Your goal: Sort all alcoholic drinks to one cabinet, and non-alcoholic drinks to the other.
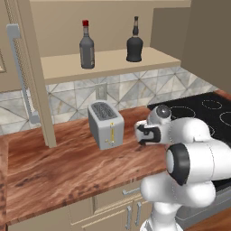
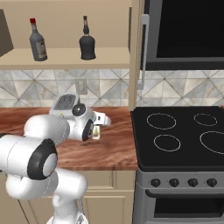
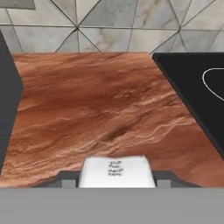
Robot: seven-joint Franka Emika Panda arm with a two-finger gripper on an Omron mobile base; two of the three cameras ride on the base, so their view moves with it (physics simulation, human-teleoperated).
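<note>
So the wide cabinet [image 1: 108, 61] is already sorted as far as I can tell: the slim grey bottle with the red cap [image 1: 87, 45] and the squat black bottle [image 1: 134, 46] both stand upright on its pale shelf, well apart from each other. Its door hangs open at the left with the long grey handle [image 1: 18, 72].

Down on the wooden counter [image 1: 67, 162] there's a toaster [image 1: 105, 124] near the backsplash, and the black cooktop [image 2: 183, 135] sits just beside the counter's right end.

The arm is folded low over the counter between the toaster and the cooktop, and the gripper [image 3: 116, 175] is pinching a small white-cream carton [image 3: 117, 171]. The hand view shows the carton's top sitting right between the two dark tips. In the right base view it's just a pale sliver at the hand [image 2: 96, 132], so I can't swear how deep the grip is.

My take on doing this step well: that carton is a soft drink, so it goes to the narrower cabinet, not up with the bottles. Lift straight up first, keep the carton upright while swinging, and stay clear of the toaster. Come in over the shelf edge level and set it flat before letting go, since a small light box tips easily.
</note>
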